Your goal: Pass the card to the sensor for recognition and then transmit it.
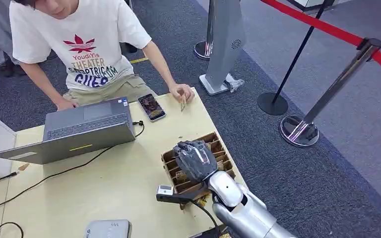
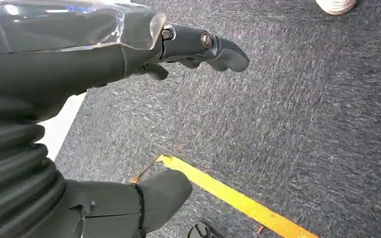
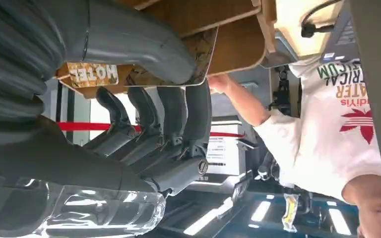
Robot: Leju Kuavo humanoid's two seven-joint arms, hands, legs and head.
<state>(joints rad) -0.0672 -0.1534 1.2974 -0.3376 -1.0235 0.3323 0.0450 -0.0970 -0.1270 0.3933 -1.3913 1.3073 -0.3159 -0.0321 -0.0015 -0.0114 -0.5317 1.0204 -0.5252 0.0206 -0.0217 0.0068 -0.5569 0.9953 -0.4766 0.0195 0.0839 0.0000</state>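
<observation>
My right hand [image 1: 194, 158] reaches down into a brown wooden card box [image 1: 219, 148] near the table's right edge. In the right wrist view its thumb [image 3: 129, 42] and fingers [image 3: 178, 114] pinch a patterned card [image 3: 201, 54], which still sits between the box's wooden dividers. A grey card sensor [image 1: 107, 229] lies flat at the table's near edge, left of my right arm. My left hand [image 2: 79, 64] hangs beside my body over the dark carpet, fingers apart and holding nothing.
A person in a white T-shirt [image 1: 82, 42] leans over the far side of the table, one hand [image 1: 182, 92] holding a small card. An open laptop [image 1: 87, 130], a phone [image 1: 151, 107] and cables lie there. Stanchions [image 1: 297, 130] with red rope stand right.
</observation>
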